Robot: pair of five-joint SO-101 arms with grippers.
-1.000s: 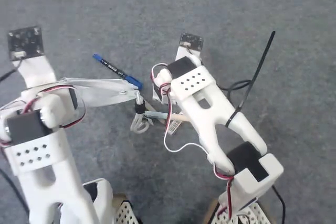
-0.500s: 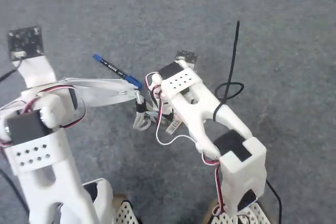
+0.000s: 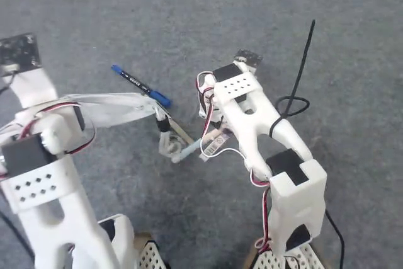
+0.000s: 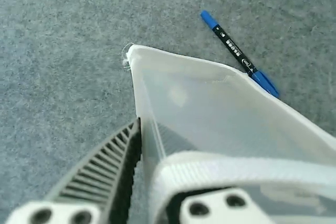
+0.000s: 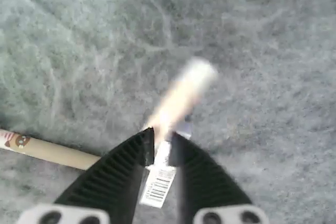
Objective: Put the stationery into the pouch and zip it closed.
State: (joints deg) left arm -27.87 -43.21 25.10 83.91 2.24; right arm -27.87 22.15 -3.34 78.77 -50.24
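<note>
Left gripper [image 4: 143, 135] is clamped tight on one edge of the translucent white zip pouch [image 3: 119, 108]. The pouch sticks out flat from it over the left-middle of the grey carpeted desk [image 3: 327, 36], w/ its free corner pointing toward the centre. Right gripper [image 5: 161, 137] is closed on a pale cream and light-blue pen, pinched near one end so most of the barrel juts beyond the jaws. It sits near desk centre, just beside that pouch corner. A wooden pencil [image 3: 181, 131] lies btwn the two. A blue-capped black pen [image 3: 140, 84] lies on the pouch's far-edge side, touching or just beside it (can't tell which). Risks, IMO: w/ an end grip the cream pen can swivel or slip when its tip meets fabric. The pouch mouth doesn't look spread, so the tip may shove the limp pouch instead of entering, esp. w/ one-edge support.
</note>
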